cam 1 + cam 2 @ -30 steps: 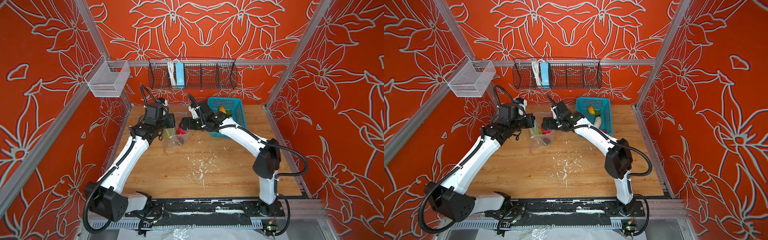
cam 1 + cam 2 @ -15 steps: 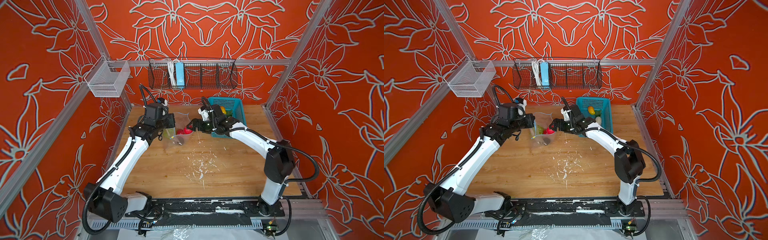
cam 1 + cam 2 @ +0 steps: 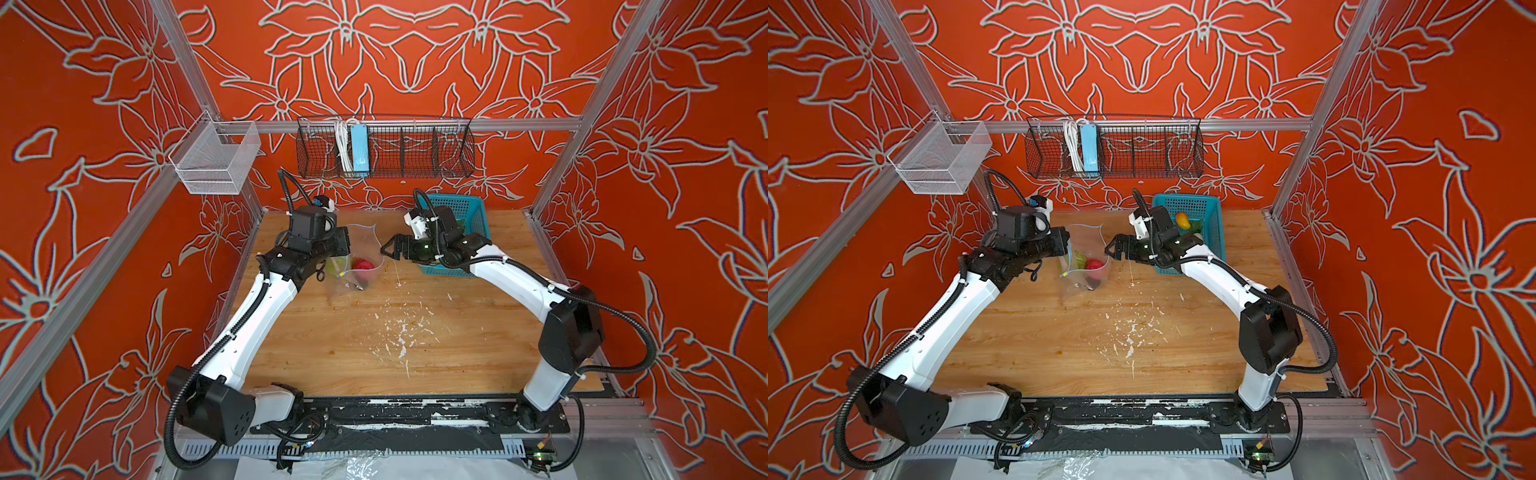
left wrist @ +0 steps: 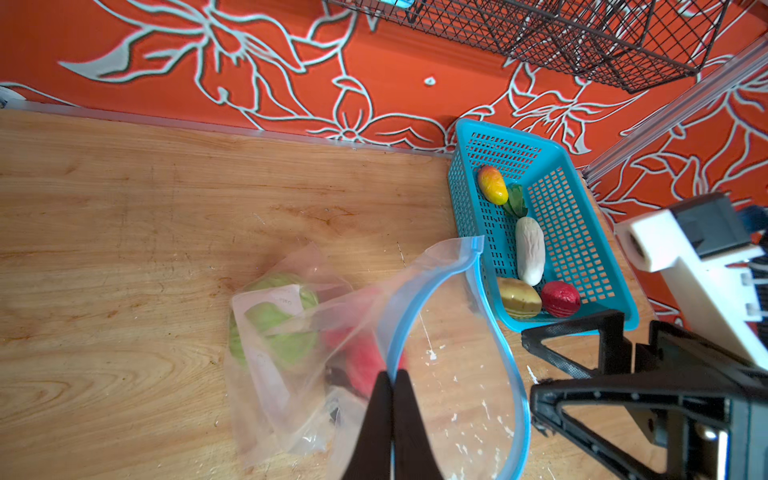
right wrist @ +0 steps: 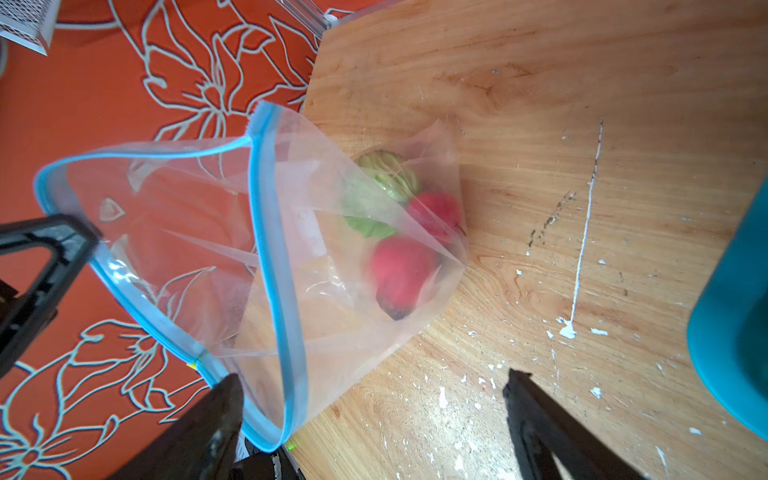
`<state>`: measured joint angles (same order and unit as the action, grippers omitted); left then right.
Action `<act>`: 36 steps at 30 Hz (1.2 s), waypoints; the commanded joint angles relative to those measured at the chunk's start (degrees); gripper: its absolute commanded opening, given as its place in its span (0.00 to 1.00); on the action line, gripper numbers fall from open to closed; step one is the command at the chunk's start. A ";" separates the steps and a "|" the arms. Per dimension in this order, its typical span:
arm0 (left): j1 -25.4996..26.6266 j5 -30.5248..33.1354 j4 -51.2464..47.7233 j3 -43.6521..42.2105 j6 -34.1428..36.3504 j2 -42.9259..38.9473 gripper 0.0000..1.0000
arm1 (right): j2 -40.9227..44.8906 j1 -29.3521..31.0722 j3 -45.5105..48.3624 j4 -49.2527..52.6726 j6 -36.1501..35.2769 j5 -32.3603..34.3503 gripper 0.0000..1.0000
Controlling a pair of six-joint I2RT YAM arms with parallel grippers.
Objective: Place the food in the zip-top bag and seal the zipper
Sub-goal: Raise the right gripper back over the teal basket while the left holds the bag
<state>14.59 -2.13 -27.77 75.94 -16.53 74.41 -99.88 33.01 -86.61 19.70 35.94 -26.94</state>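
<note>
My left gripper [image 4: 392, 376] is shut on the blue zipper [image 4: 415, 307] and holds the mouth of the clear zip-top bag [image 3: 359, 257] [image 5: 332, 316] up and open. Inside the bag lie a green cabbage [image 5: 374, 195] and two red strawberries [image 5: 399, 270]. My right gripper [image 5: 374, 376] [image 3: 386, 249] hangs open and empty just right of the bag's mouth, between the bag and the teal basket [image 4: 503, 129]. The basket holds more food: a mango [image 4: 492, 185], a green leaf [image 4: 516, 199], a white radish [image 4: 530, 249], a yellow-green fruit [image 4: 519, 303] and a red strawberry [image 4: 560, 298].
A black wire rack [image 3: 386, 153] with a light-blue power strip [image 3: 359, 151] hangs on the back wall. A white mesh box [image 3: 214, 160] hangs on the left frame. White flecks [image 3: 399, 332] mark the wooden table's middle.
My right gripper has drawn back to the right, off the bag's mouth and toward the basket. A red strawberry now shows in the bag. The left gripper has kept its hold.
</note>
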 commanded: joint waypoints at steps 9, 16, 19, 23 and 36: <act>-0.09 2.74 -0.18 -0.09 -1.07 -0.64 0.00 | 2.97 -0.55 -3.38 6.33 -3.71 4.27 0.98; -0.15 3.52 0.95 -0.88 -0.88 -0.68 0.00 | 4.41 -1.53 -4.53 9.33 -5.02 6.10 0.98; -0.09 4.45 1.14 -0.88 -0.86 -0.19 0.00 | 4.52 -2.02 -5.47 11.75 -5.79 9.14 0.98; -0.09 4.77 1.57 -0.80 -1.12 0.62 0.00 | 3.61 -2.33 -8.85 17.87 -8.27 14.69 0.98; -0.09 6.14 -1.60 4.66 0.33 3.45 0.00 | 1.48 -6.01 -13.97 24.89 -11.59 18.08 0.98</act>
<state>14.59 2.50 -28.47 77.60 -17.19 77.69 -97.38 27.92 -98.43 40.75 25.89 -11.09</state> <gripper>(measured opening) 0.047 0.978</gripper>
